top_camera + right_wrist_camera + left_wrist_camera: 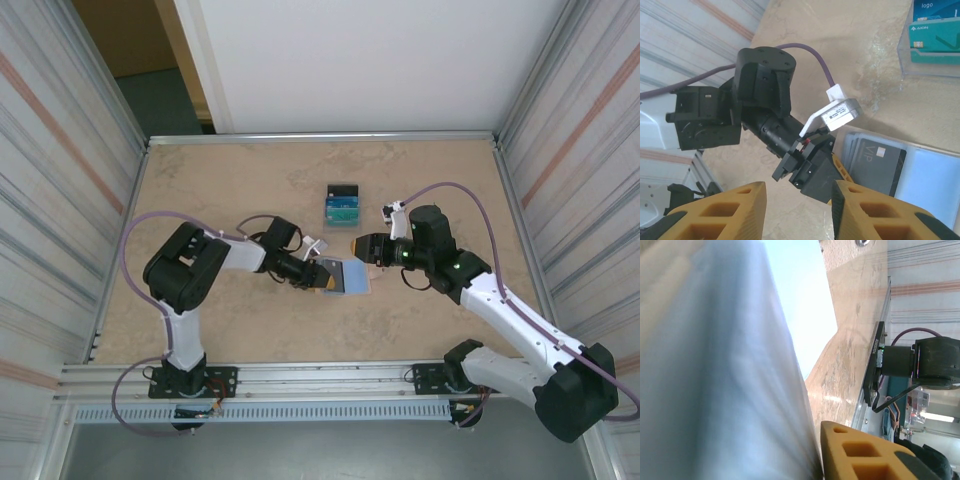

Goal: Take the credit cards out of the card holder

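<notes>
The tan card holder [348,277] lies open mid-table, its pale blue lining [935,180] facing up. Dark credit cards [875,165], the top one marked VIP, sit fanned in its left pocket. My left gripper [322,272] is at the holder's left edge. Up close, the blurred blue flap [730,365] runs along one yellow finger [865,455], and the other finger is hidden behind it. My right gripper [358,247] hovers just beyond the holder's far right corner. Its jaws [800,200] are open with nothing between them, facing the left arm's black wrist block [810,165].
A clear tray [342,203] holding blue and teal cards [935,37] stands just beyond the holder. Striped walls close off both sides of the table. A metal rail [330,378] runs along the near edge.
</notes>
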